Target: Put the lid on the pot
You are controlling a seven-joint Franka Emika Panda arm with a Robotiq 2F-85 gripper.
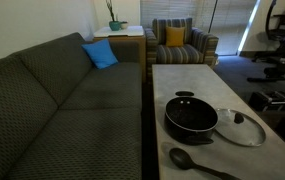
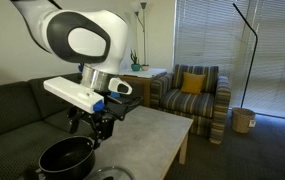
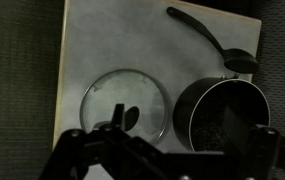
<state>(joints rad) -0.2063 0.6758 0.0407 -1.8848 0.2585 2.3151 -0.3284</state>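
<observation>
The wide black pot [image 1: 191,116] stands on the light table, and the clear glass lid [image 1: 240,127] with its black knob lies flat right beside it. In the wrist view the lid [image 3: 125,103] is to the left of the pot [image 3: 227,115]. My gripper [image 2: 90,128] hangs in the air above the pot [image 2: 67,158], and a sliver of the lid [image 2: 108,174] shows at the bottom edge. In the wrist view my gripper [image 3: 177,125] is open and empty, with its fingers spread over the gap between lid and pot.
A black long-handled spoon [image 1: 197,162] lies on the table [image 1: 177,80] near the pot; it also shows in the wrist view [image 3: 217,42]. A dark sofa [image 1: 52,100] runs along one table edge. A striped armchair [image 2: 194,95] stands beyond the far end.
</observation>
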